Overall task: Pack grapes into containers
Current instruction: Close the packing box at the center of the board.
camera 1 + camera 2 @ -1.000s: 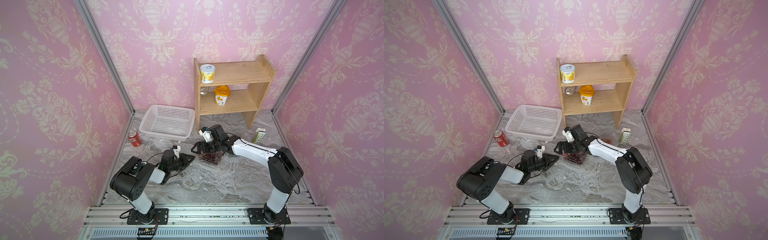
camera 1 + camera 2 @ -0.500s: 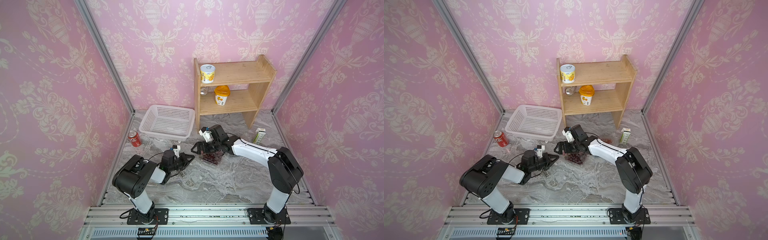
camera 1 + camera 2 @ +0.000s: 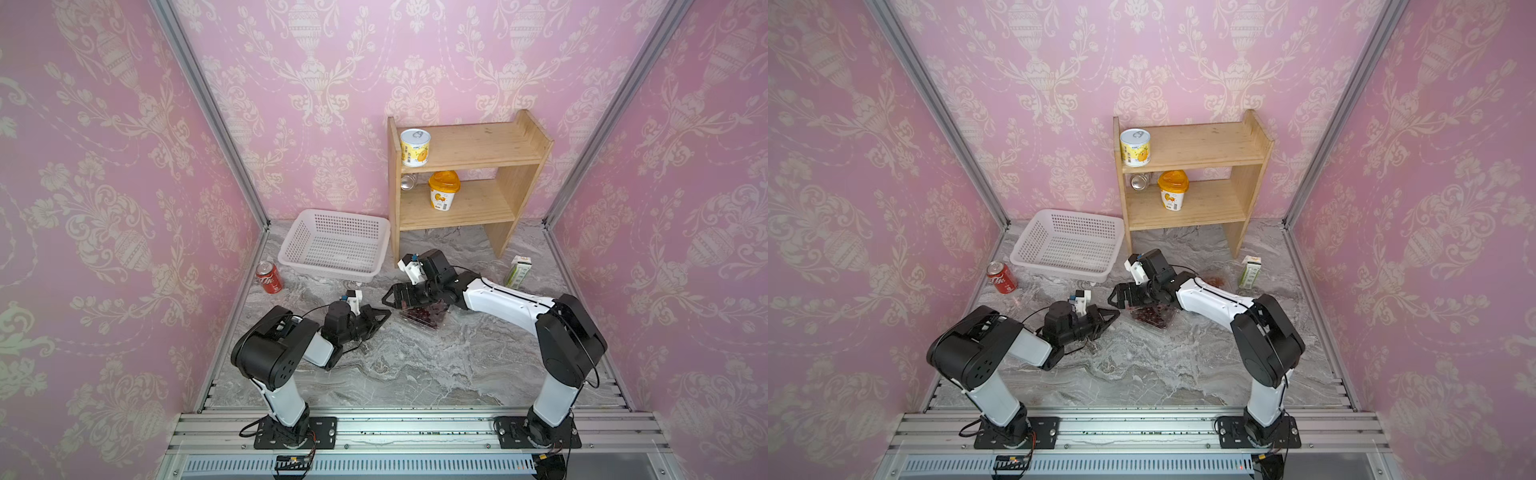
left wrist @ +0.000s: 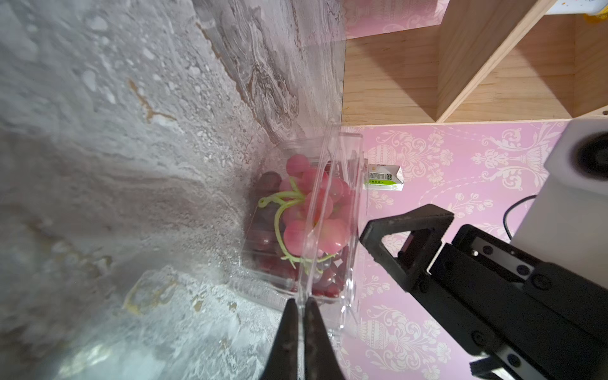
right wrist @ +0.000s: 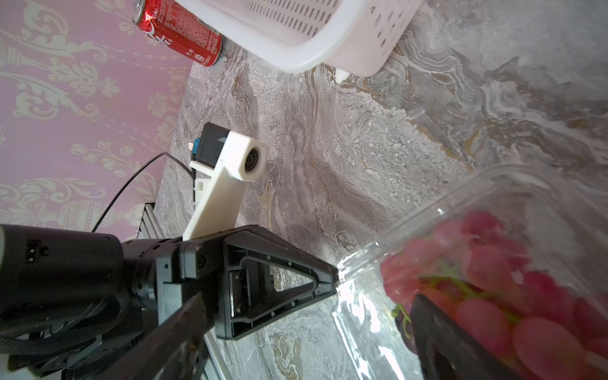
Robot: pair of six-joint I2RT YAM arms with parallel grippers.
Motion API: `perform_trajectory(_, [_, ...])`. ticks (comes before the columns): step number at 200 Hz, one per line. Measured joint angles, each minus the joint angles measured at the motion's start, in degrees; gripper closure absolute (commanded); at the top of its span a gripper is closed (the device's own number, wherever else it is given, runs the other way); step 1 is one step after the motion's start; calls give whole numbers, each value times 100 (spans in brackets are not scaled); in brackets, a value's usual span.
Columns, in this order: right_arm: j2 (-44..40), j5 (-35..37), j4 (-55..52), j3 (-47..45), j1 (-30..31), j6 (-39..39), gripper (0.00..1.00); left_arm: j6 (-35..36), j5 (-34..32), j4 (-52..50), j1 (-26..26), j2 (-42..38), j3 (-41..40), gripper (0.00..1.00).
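So the left fingers (image 4: 288, 332) pinch the lid edge of the clear plastic clamshell box (image 4: 357, 197), probably steadying it on the grey marble tabletop (image 4: 131, 164). The pink-red grapes (image 4: 316, 230) sit inside, and the right fingers (image 4: 411, 219) are spread just beside.

White links (image 3: 498, 297), black joints (image 3: 569, 336), black cables (image 5: 154, 157)

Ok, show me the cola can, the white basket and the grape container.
cola can (image 3: 269, 277): in a top view, on its red side.
white basket (image 3: 338, 243): in a top view, on its bare mesh floor.
grape container (image 5: 493, 194): right wrist view, on its clear plastic wall.
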Motion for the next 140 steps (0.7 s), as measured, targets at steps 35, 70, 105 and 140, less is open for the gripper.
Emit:
perform_trajectory(35, [0,-4,0,0,0,0,1,9,-24,-79,-31,0,50,100])
perform_trajectory(70, [0,0,-33,0,0,-2,1,181,-63,-518,-31,-225,72,75])
perform_trajectory(105, [0,4,-107,7,0,-4,1,680,-236,-1987,9,-1106,116,66])
perform_trajectory(140, [0,7,-140,20,0,-4,1,1152,-354,-3132,184,-2046,269,62])
